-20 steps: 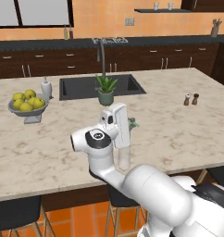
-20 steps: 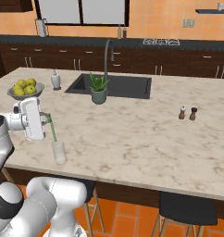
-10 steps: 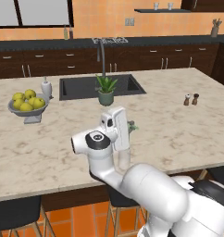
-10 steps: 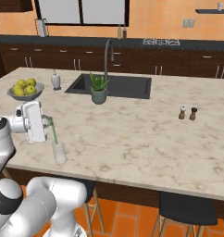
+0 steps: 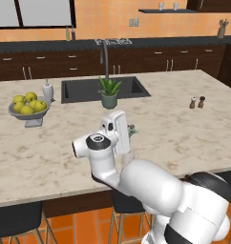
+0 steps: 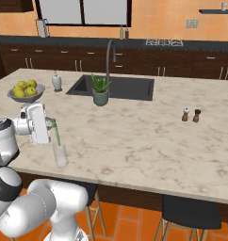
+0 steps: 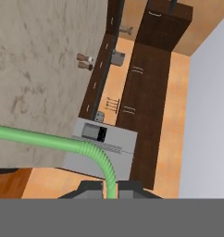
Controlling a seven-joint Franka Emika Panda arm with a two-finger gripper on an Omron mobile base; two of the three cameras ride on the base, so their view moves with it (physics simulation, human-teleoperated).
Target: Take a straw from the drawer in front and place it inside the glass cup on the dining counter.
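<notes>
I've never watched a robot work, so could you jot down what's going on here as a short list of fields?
place: kitchen, marble counter with a sink
gripper: shut on the straw
straw: green, lower end inside the cup
cup: clear glass, upright near the counter's front edge
also on counter: fruit bowl, potted plant, two shakers, white bottle
task stage: straw not yet let go

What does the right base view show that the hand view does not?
Right base view: the cup near the counter edge, with the straw's lower end in it, plus the fruit bowl, plant and sink.

Hand view: the claw pinching the straw, which bends beyond the tips.

Both: straw, counter, and the shakers.
</notes>
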